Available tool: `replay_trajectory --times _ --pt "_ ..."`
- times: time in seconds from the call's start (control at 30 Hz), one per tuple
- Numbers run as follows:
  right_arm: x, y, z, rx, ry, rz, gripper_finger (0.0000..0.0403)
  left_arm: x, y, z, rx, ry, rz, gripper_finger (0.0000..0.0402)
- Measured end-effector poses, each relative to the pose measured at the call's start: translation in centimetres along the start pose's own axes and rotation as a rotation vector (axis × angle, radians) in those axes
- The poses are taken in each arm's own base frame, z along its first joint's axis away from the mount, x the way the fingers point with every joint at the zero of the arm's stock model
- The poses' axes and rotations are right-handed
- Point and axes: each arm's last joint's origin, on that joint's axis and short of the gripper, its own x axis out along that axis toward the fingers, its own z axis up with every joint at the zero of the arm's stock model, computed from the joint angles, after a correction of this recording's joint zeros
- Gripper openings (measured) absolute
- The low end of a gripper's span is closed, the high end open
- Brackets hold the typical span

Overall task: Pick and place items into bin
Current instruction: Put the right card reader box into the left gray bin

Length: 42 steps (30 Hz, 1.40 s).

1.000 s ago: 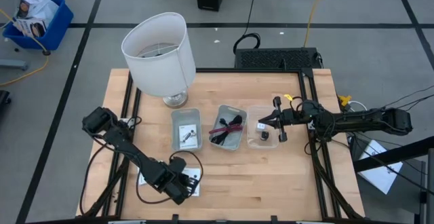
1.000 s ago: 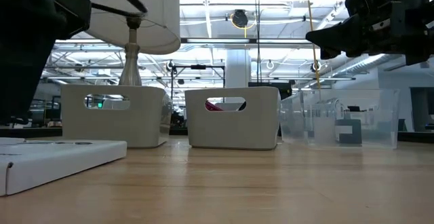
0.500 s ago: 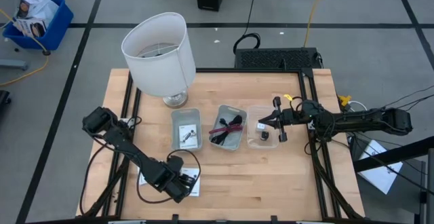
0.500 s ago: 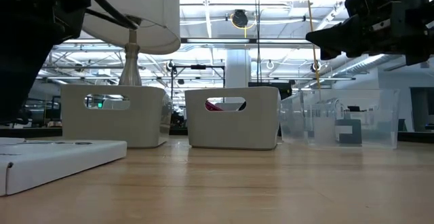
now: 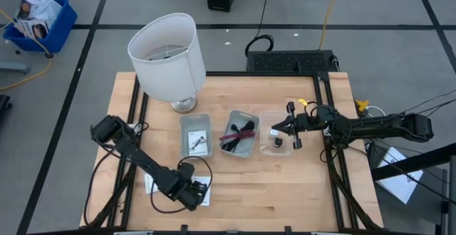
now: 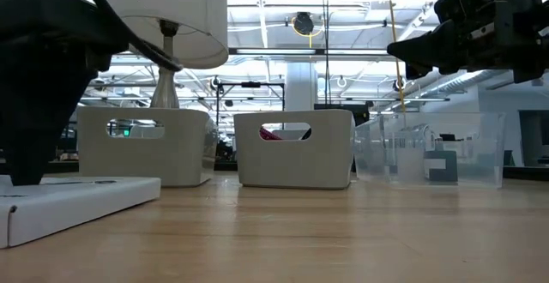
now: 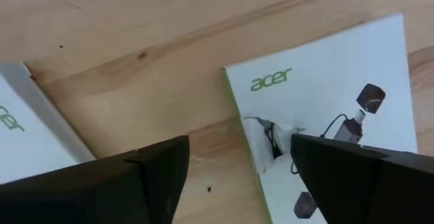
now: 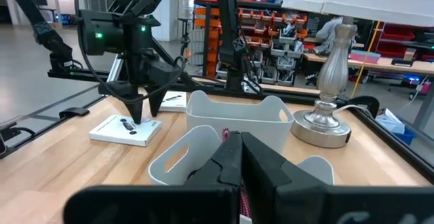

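Observation:
Two white packets lie flat on the wood near the table's front left: one (image 7: 325, 95) printed "acer", with a torn spot, the other (image 5: 149, 185) just to its left. My left gripper (image 7: 237, 163) stands open over them, pointing down, one finger above the printed packet's edge and one above bare wood. A third packet lies in the left grey bin (image 5: 194, 135). Black and magenta cables lie in the middle grey bin (image 5: 239, 133). A tiny black cube and a white tag lie in the clear bin (image 5: 278, 134). My right gripper (image 5: 273, 129) hangs shut above the clear bin. My left gripper comes at the printed packet (image 8: 125, 130) from above with its fingers (image 8: 137, 112) pointing down. One fingertip (image 6: 24, 176) reaches the level of the packet's top. Whether it touches the packet, I cannot tell.
A tall lamp with a white shade (image 5: 167, 53) stands at the far left, its metal base (image 5: 184, 105) right behind the left grey bin. The three bins stand in a row across the table's middle. Bare wood lies between the bins and the near edge.
My left gripper has come down toward the printed packet and shifted slightly toward the near right; in the low view its finger now points down to the packet's top. The packets and my right gripper have kept still.

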Motion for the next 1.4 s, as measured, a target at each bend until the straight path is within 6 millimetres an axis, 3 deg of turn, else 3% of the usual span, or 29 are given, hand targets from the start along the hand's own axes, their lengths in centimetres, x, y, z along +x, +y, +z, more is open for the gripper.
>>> replay_trajectory --times 0.43,0.87,1.13,1.27,1.4 --pt "0.0 0.0 0.0 0.000 -0.001 0.000 0.0000 -0.1 -0.1 0.3 0.010 -0.001 -0.012 0.0163" --pt "0.0 0.0 0.0 -0.001 -0.001 0.000 0.0000 0.0 -0.5 0.2 0.010 0.037 -0.037 0.0159" --pt "0.0 0.0 0.0 -0.002 -0.002 0.000 0.0000 2.6 -1.9 -0.4 0.069 0.049 -0.088 0.0155" --pt "0.0 0.0 0.0 -0.004 -0.002 0.001 0.0000 3.0 -2.2 -0.5 0.089 0.050 -0.104 0.0112" --pt "0.0 0.0 0.0 -0.004 -0.002 0.000 0.0000 2.6 -2.1 -0.5 0.099 0.031 -0.118 0.0029"
